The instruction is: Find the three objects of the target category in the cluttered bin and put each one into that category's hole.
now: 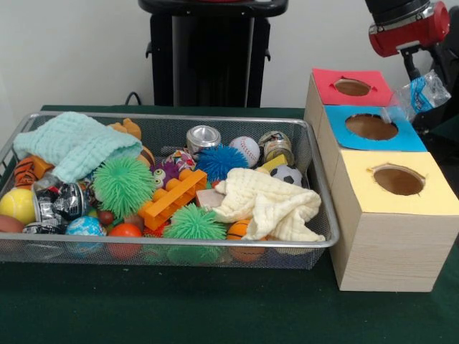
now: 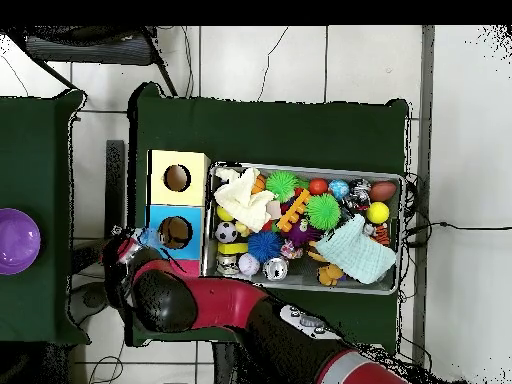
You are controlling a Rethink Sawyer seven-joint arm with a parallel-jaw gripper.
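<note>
The bin (image 1: pixel 179 242) is a wide wire-mesh tray, also in the overhead view (image 2: pixel 300 166). It holds a mint cloth (image 1: pixel 75 143), a cream cloth (image 1: pixel 269 204), green spiky balls (image 1: pixel 123 185), a blue spiky ball (image 1: pixel 219 161), a baseball (image 1: pixel 245 149), a soccer ball (image 1: pixel 287 175), a tin can (image 1: pixel 203 136) and an orange brick (image 1: pixel 172 199). Beside it stand three wooden boxes with holes: red top (image 1: pixel 326 92), blue top (image 1: pixel 409 140), yellow top (image 1: pixel 430 201). My gripper (image 1: pixel 414 72) is up behind the red and blue boxes, shut on a crushed clear plastic bottle (image 1: pixel 423 93).
The black pedestal (image 1: pixel 208 50) stands behind the bin. In the overhead view my arm (image 2: pixel 250 320) reaches from the bottom towards the boxes' end (image 2: pixel 135 243). A purple bowl (image 2: pixel 15 240) sits on a separate table at the left.
</note>
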